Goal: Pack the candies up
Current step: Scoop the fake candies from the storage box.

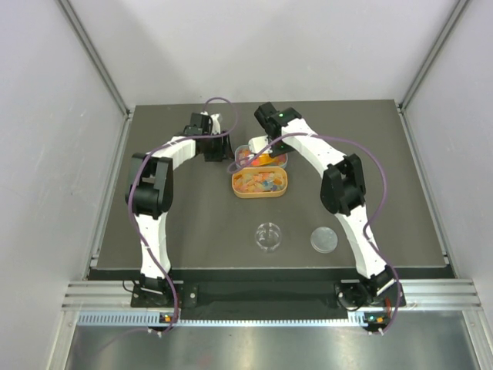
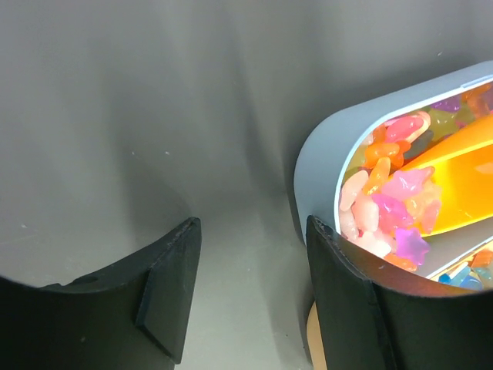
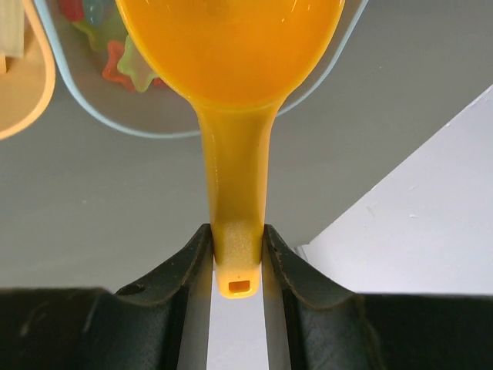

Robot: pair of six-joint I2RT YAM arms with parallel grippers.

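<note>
The candies (image 1: 260, 183) are tiny multicoloured sweets. They fill an orange oval tray (image 1: 286, 187) and a pale blue bowl (image 1: 241, 151) just behind it. My right gripper (image 1: 263, 146) is shut on the handle of an orange scoop (image 3: 231, 46), whose head sits over the bowl (image 3: 154, 127) with candies (image 3: 123, 58) beneath. My left gripper (image 2: 250, 293) is open and empty. Its right finger (image 2: 347, 308) stands at the bowl's outer wall (image 2: 320, 166), left of the candies (image 2: 393, 208) and the scoop (image 2: 462, 185).
A small clear round container (image 1: 269, 236) and its lid (image 1: 324, 240) lie on the dark table nearer the arm bases. The orange tray's edge shows under the bowl (image 2: 314, 347) and at the left of the right wrist view (image 3: 23, 92). White enclosure walls surround the table.
</note>
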